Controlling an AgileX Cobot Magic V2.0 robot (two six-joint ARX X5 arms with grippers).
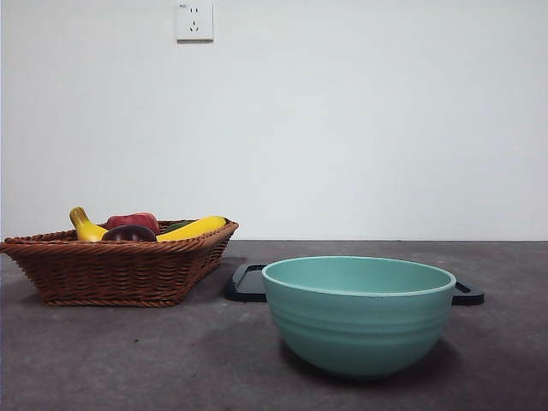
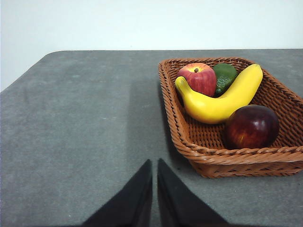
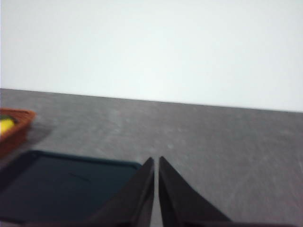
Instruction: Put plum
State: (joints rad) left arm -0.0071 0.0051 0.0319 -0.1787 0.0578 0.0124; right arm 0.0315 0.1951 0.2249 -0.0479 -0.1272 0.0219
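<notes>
- On the table's left, the wicker basket (image 1: 120, 265) holds the plum (image 1: 130, 233), mostly hidden behind the rim in the front view.
- From the left wrist, the plum (image 2: 251, 126) sits at the banana's (image 2: 220, 99) 4 o'clock; the left gripper (image 2: 155, 163) is clenched, empty.
- Right of the basket stands the teal bowl (image 1: 358, 312).
- The right wrist shows the dark tray (image 3: 61, 184) flat; the right gripper (image 3: 156, 161) is clenched, empty.

A: What's hard to see?
B: In front, the basket (image 1: 120, 270) rim hides most of the plum (image 1: 130, 233), and the bowl (image 1: 358, 312) covers the tray's (image 1: 247, 282) middle.
A: And the right wrist view?
B: Blurred; the basket is cut off at the edge.
</notes>
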